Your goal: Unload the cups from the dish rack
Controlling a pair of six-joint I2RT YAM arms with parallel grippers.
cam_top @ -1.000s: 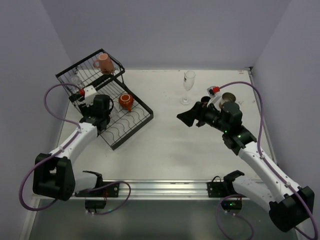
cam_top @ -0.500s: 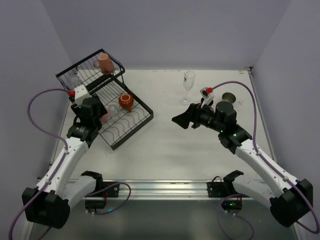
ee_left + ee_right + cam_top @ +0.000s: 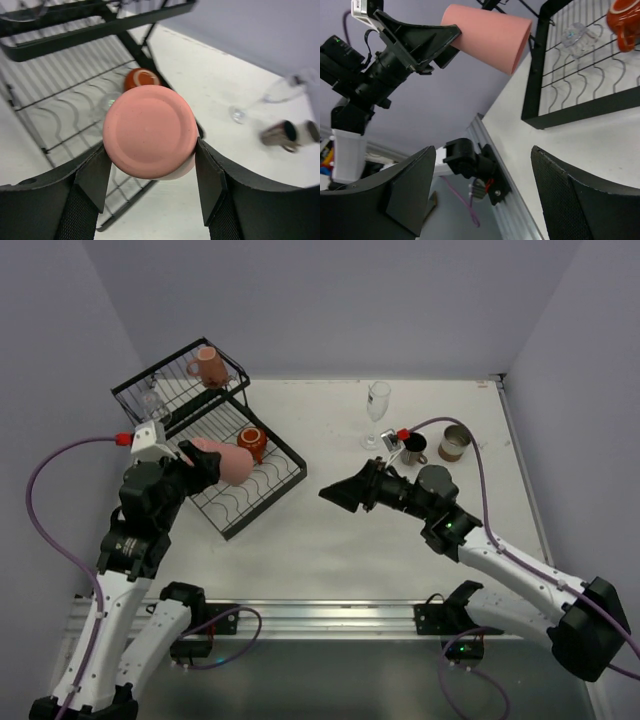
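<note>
My left gripper (image 3: 205, 465) is shut on the salmon tumbler (image 3: 228, 462) and holds it on its side in the air above the near part of the black dish rack (image 3: 270, 485). In the left wrist view the tumbler's base (image 3: 149, 131) sits pressed between both pads. An orange-red mug (image 3: 251, 444) and a clear glass (image 3: 107, 102) lie in the rack's tray. A pink mug (image 3: 207, 367) and another clear glass (image 3: 150, 398) sit in the raised basket. My right gripper (image 3: 340, 495) is open and empty, right of the rack; its view shows the tumbler (image 3: 487, 36).
On the table at the back right stand a clear stemmed glass (image 3: 377, 405), a brown cup (image 3: 413, 448) and a silvery cup (image 3: 456, 442). A metal rail (image 3: 330, 615) runs along the near edge. Walls close in the left, back and right.
My left arm has lifted the salmon tumbler up out of the rack's tray and drawn back. My right gripper has moved left toward the rack, still open.
</note>
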